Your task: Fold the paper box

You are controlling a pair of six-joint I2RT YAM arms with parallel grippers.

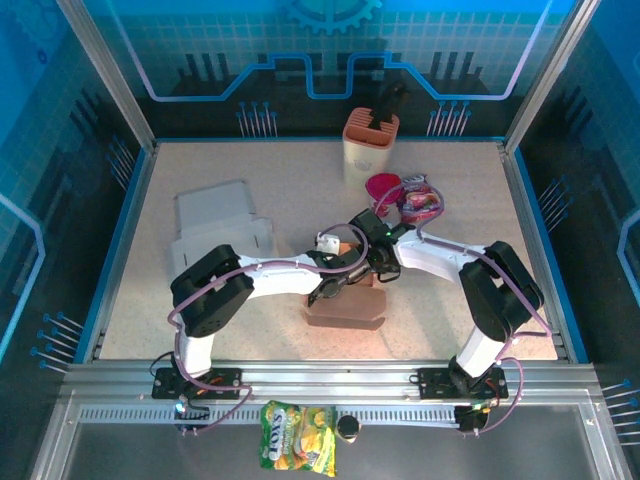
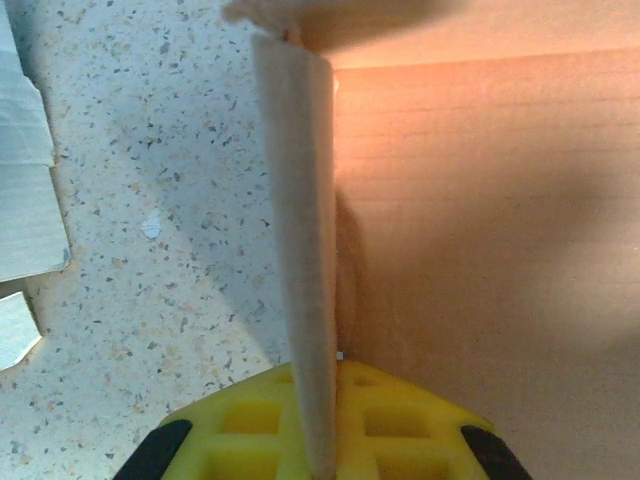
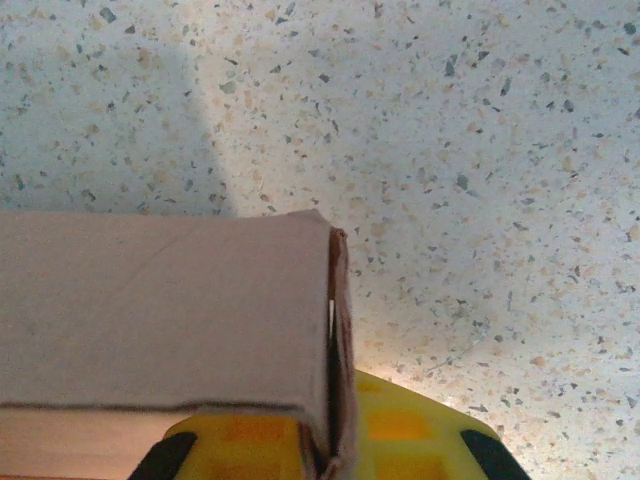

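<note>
The paper box (image 1: 345, 308) lies in the middle of the bench (image 1: 250, 180), with its long axis from left to right across the bench. Both arms reach inward and meet just above its far edge, so neither one is clearly nearer.

The left gripper (image 1: 328, 288) is closed on a thin flap (image 2: 300, 200) of the box. In the left wrist view this flap is seen edge-on: it stands upright and runs straight away from the left gripper (image 2: 320, 450). The broad brown panel (image 2: 480, 250) lies flat on the right side of the flap and touches it along the fold.

The right gripper (image 1: 380, 268) is also closed on the box. In the right wrist view the right gripper (image 3: 332, 450) pinches the end corner of a wall (image 3: 160, 300), which extends to the left from it.

I judge that the left gripper should now open and let go of the flap, while the right gripper holds the wall steady.
</note>
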